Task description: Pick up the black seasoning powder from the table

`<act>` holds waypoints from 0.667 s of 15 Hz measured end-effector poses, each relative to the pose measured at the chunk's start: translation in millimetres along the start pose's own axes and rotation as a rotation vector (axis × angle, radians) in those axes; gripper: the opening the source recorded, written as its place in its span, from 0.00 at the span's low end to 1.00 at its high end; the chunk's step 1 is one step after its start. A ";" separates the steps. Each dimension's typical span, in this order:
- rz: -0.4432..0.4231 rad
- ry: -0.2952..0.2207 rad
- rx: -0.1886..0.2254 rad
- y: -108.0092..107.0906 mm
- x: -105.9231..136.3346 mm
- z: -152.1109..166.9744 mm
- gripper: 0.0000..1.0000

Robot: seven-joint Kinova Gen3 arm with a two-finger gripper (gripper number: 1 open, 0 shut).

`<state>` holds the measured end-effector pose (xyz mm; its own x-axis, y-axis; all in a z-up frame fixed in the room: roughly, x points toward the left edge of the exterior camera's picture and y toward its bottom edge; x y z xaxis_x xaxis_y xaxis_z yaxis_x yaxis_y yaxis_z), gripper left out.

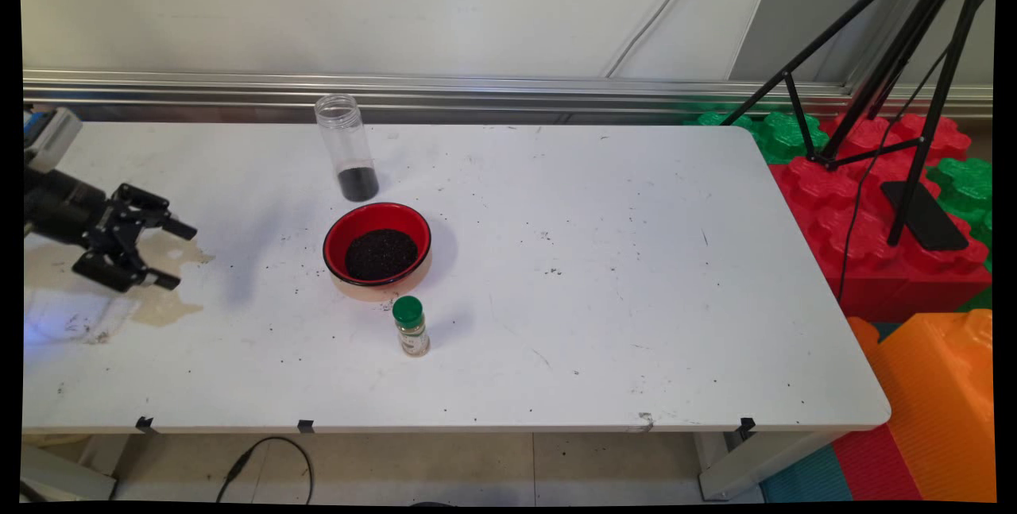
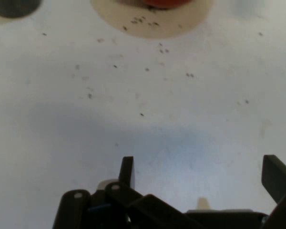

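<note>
A green-capped spice bottle is standing nearest the table's front edge, just before the red bowl of dark grains. A clear jar is standing behind it. The gripper is hanging spread and empty, well left.

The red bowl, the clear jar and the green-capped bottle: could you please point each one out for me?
Red bowl (image 1: 337, 237): main view, on its left inner wall.
Clear jar (image 1: 343, 137): main view, on its empty middle.
Green-capped bottle (image 1: 407, 311): main view, on its cap.
</note>
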<state>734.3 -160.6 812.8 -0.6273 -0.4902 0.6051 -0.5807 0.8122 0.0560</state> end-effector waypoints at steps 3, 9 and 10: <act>-0.031 0.016 0.025 -4.9 7.5 3.3 1.00; -0.092 0.065 0.090 -21.6 28.8 16.8 1.00; -0.097 0.070 0.097 -23.7 31.1 18.7 1.00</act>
<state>718.9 -201.0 815.5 -0.5299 -0.5390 0.6547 -0.6863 0.7260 0.0423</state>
